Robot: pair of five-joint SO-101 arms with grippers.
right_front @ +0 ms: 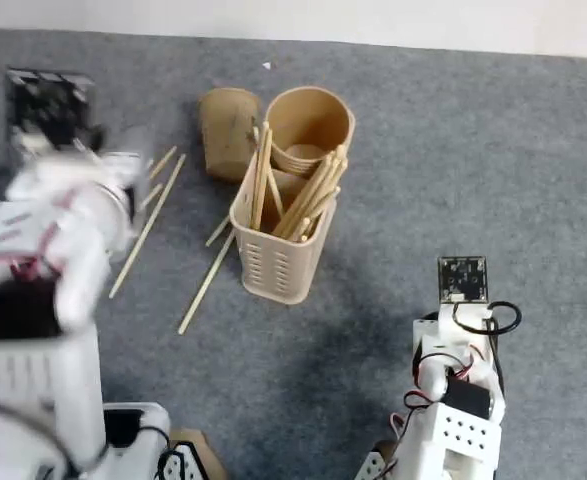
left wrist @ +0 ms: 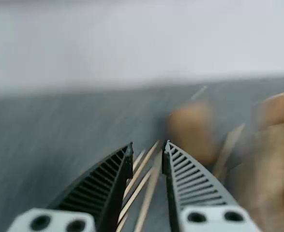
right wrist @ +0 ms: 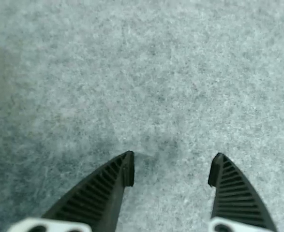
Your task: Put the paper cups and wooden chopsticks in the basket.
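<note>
A tan slotted basket (right_front: 278, 262) stands mid-table with several wooden chopsticks (right_front: 308, 200) and a paper cup (right_front: 310, 125) upright in it. Another paper cup (right_front: 228, 130) lies on its side just behind the basket's left corner. Loose chopsticks (right_front: 149, 225) lie on the grey carpet to the left, and one more (right_front: 208, 280) rests against the basket's left side. My left gripper (left wrist: 148, 154) hovers open by a narrow gap above those loose chopsticks (left wrist: 141, 181), with the lying cup (left wrist: 192, 128) and basket (left wrist: 272, 145) beyond. My right gripper (right wrist: 171, 169) is open over bare carpet.
The left arm (right_front: 53, 260) stands over the table's left side, close to the loose chopsticks. The right arm (right_front: 458, 390) sits folded at the front right, well away from the basket. Grey carpet covers the whole surface; a pale wall runs along the back.
</note>
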